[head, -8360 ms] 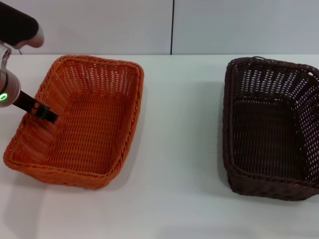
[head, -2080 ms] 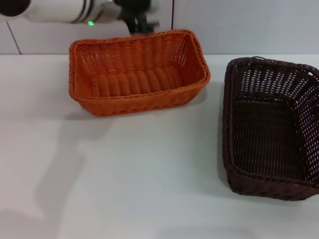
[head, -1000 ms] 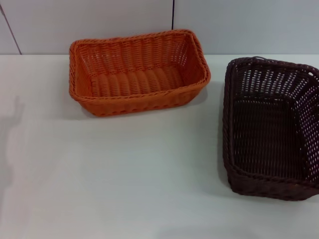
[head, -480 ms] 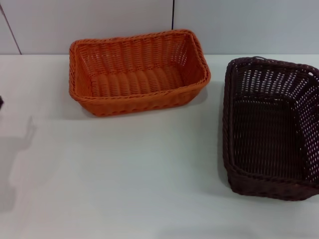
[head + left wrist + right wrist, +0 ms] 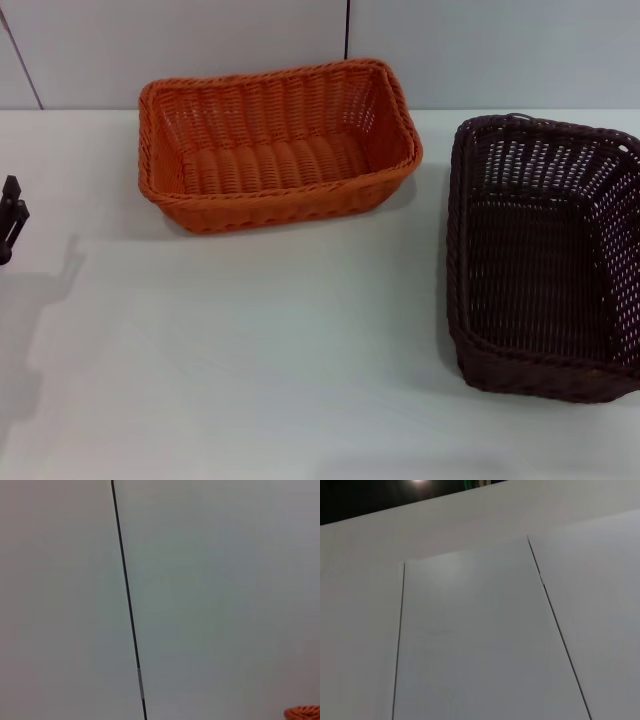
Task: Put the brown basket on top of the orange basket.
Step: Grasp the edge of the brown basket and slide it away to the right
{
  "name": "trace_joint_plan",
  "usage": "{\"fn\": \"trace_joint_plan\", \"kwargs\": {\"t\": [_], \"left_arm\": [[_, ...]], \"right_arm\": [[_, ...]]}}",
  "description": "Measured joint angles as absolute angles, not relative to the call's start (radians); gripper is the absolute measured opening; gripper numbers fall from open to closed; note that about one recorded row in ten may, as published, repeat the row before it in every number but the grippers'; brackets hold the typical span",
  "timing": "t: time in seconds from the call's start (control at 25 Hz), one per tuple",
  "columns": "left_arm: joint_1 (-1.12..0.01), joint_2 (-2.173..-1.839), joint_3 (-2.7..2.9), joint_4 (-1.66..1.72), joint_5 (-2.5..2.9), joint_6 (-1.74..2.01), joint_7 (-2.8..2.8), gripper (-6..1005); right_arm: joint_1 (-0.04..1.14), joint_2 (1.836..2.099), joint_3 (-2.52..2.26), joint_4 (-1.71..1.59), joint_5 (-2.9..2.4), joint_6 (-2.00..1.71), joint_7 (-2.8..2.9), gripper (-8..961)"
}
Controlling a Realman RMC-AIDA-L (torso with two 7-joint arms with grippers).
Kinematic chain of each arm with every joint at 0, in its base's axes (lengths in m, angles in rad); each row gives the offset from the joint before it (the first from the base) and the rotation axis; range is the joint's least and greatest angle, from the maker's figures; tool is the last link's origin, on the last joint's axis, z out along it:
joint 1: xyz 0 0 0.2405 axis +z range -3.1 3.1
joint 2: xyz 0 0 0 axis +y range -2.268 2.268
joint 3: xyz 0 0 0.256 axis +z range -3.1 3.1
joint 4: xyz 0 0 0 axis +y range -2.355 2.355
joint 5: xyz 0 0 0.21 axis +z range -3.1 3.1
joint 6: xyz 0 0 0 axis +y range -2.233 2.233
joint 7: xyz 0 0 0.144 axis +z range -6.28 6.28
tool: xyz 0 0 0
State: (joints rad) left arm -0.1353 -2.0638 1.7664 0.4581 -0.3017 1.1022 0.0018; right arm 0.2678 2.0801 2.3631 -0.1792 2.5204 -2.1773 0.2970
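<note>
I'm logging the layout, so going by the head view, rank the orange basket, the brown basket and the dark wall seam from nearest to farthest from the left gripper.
From the left gripper at the table's left edge:
1. orange basket, far centre-left of the table.
2. wall seam, behind the orange basket's right end.
3. brown basket, on the right side.

Lab-like: bare white table (image 5: 250,350), panelled wall (image 5: 480,50)

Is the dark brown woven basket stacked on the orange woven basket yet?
No. The dark brown woven basket sits on the white table, apart from the orange woven basket.
</note>
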Motion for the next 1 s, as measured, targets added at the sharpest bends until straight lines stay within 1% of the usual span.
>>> {"fn": "trace_joint_plan", "kwargs": {"t": [0.24,0.44,0.48,0.52,0.6,0.68,0.76,0.8,0.84,0.92,0.96,1.0], "left_arm": [[-0.172,-2.065,1.765,0.417,-0.304,1.093,-0.015,808],[-0.186,-2.064,1.763,0.403,-0.304,1.091,-0.031,808],[-0.186,-2.064,1.763,0.403,-0.304,1.091,-0.031,808],[-0.199,-2.062,1.761,0.39,-0.303,1.091,-0.039,808],[-0.203,-2.062,1.761,0.388,-0.302,1.089,-0.039,808],[-0.205,-2.062,1.761,0.388,-0.302,1.088,-0.039,808],[-0.207,-2.062,1.761,0.388,-0.302,1.085,-0.039,808],[-0.207,-2.062,1.761,0.388,-0.302,1.085,-0.039,808],[-0.211,-2.062,1.76,0.387,-0.303,1.08,-0.039,808],[-0.223,-2.062,1.758,0.386,-0.304,1.067,-0.04,808],[-0.223,-2.062,1.758,0.386,-0.304,1.067,-0.04,808],[-0.227,-2.062,1.757,0.385,-0.304,1.059,-0.04,808]], "right_arm": [[0.309,2.069,2.374,-0.152,2.525,-2.137,0.362,823],[0.34,2.065,2.366,-0.052,2.522,-1.98,0.45,822],[0.335,2.066,2.356,0.025,2.505,-1.9,0.507,822],[0.335,2.066,2.356,0.025,2.505,-1.9,0.507,821],[0.316,2.08,2.343,0.184,2.47,-1.799,0.561,820],[0.314,2.081,2.335,0.219,2.467,-1.767,0.593,819],[0.31,2.077,2.298,0.318,2.453,-1.672,0.691,818],[0.297,2.077,2.246,0.424,2.428,-1.569,0.744,818],[0.297,2.077,2.246,0.424,2.428,-1.569,0.744,817],[0.267,2.084,2.144,0.608,2.405,-1.39,0.798,817],[0.267,2.084,2.144,0.608,2.405,-1.39,0.798,817],[0.25,2.078,2.068,0.718,2.391,-1.262,0.885,817]]}}
